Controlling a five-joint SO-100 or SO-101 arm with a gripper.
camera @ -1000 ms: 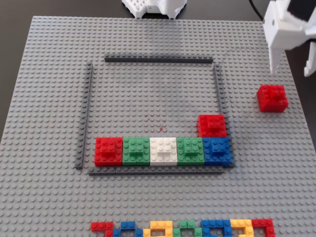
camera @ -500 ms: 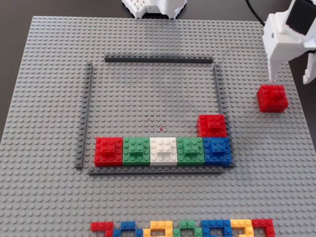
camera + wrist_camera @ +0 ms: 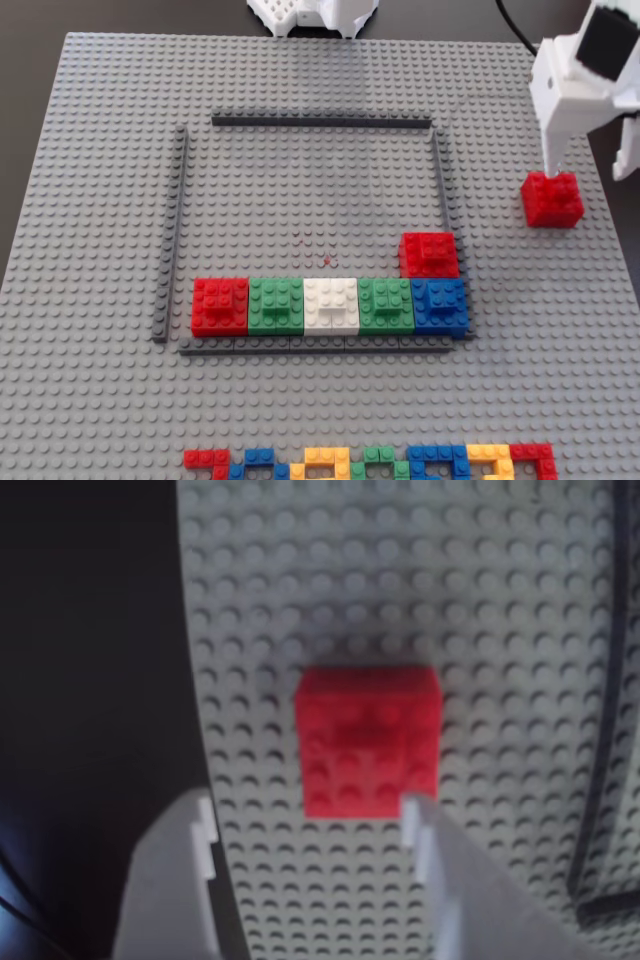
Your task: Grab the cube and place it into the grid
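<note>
Hovering at the right of the frame, the released fingers stand over the cube, outside the grid.

You had nothing to read in full in either view: apart from a row of letter-like or number-like shapes built of coloured bricks, cut off by the bottom edge of the fixed view, no words, labels, brand marks, numbers or signs showed on the grey studded baseplate, the coloured blocks or the white arm parts. Any lettering moulded on the studs, if there was some, was too small to make out, and the wrist view was blurred, so perhaps fine print escaped you there.
</note>
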